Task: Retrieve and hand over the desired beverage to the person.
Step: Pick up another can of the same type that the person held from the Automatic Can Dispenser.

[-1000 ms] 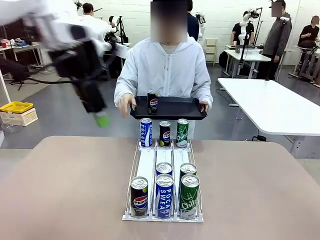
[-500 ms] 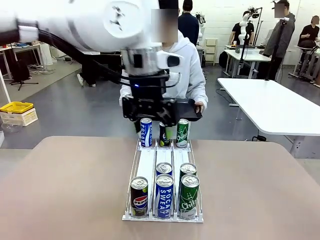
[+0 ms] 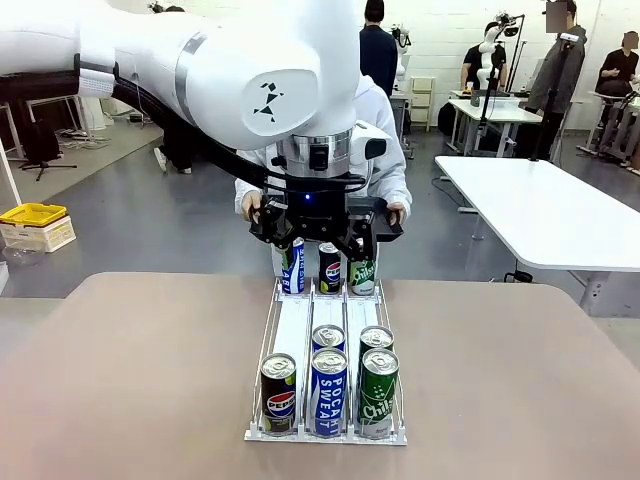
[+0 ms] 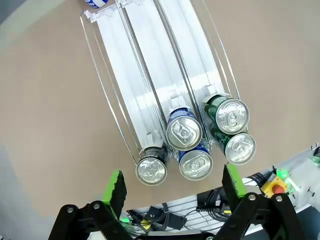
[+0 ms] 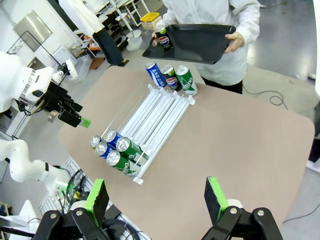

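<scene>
Front view: the left gripper [image 3: 322,248], on a white arm reaching across the middle, hangs over the far end of a clear three-lane rack [image 3: 292,330] on the tan table [image 3: 130,370]. Its jaws stand wide, one green pad to either side of the far row, and grip nothing. The far row holds three cans, one per lane: a far blue can [image 3: 293,278], a far Pepsi can [image 3: 330,268] and a far green can [image 3: 363,276]. The near end holds five: one near Pepsi can [image 3: 278,393], two near blue cans [image 3: 329,390] one behind the other, and two near green cans [image 3: 379,392] likewise. The person [image 3: 388,160], in a white jacket, stands at the far side, largely hidden behind the arm. Left wrist view: the two green-padded fingers are spread wide with nothing between them. Beyond them lie five can tops at one end of the rack, one in the first lane and two in each of the others. The three lanes beyond the tops are bare. Right wrist view: the right gripper [image 5: 156,199] is spread wide and holds nothing, high above the table. Below it are five cans at one end of the rack and three at the other. The person holds a black tray [image 5: 200,42] carrying one tray Pepsi can [image 5: 164,41], upright near one corner. That makes nine cans in all.
</scene>
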Tool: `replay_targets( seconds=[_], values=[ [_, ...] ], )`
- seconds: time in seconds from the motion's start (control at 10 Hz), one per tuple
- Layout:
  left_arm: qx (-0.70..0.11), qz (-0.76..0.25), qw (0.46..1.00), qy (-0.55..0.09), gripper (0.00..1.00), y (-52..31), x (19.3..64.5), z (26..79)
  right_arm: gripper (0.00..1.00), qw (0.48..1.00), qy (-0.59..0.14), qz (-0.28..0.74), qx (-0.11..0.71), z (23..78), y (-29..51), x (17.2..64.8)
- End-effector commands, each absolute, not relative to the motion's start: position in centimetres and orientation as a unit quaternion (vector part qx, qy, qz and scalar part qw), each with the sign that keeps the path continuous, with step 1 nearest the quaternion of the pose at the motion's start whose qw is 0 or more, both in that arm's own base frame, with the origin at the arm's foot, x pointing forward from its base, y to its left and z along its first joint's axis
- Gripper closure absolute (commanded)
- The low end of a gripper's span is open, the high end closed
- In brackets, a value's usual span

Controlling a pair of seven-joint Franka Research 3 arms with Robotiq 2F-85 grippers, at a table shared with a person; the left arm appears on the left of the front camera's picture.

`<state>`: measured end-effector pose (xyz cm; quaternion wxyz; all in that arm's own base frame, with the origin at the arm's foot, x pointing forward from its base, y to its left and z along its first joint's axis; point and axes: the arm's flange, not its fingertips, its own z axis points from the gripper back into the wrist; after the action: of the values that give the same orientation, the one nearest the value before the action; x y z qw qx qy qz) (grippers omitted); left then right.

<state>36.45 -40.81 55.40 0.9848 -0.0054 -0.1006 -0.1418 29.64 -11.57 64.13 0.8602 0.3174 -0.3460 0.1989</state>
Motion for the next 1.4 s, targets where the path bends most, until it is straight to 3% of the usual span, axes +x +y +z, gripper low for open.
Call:
replay_targets(
  seconds=[0.0, 0.4, 0.8, 1.3],
  values=[
    [-0.014, -0.147, 0.985, -0.091, 0.0, -40.9, 36.3, 55.5, 0.0, 0.849, -0.355, 0.206, 0.334, 64.1, -11.5, 29.9],
    [-0.007, -0.143, 0.985, -0.099, 0.0, -41.0, 36.4, 55.3, 0.0, 0.849, -0.355, 0.206, 0.334, 64.1, -11.5, 29.9],
    [-0.02, 0.019, 0.996, -0.09, 0.0, -41.0, 34.6, 49.0, 0.0, 0.849, -0.355, 0.206, 0.334, 64.1, -11.5, 29.9],
    [-0.05, 0.064, 0.993, -0.081, 0.0, -41.3, 33.3, 46.1, 0.0, 0.849, -0.355, 0.206, 0.334, 64.1, -11.5, 29.9]
  ],
)
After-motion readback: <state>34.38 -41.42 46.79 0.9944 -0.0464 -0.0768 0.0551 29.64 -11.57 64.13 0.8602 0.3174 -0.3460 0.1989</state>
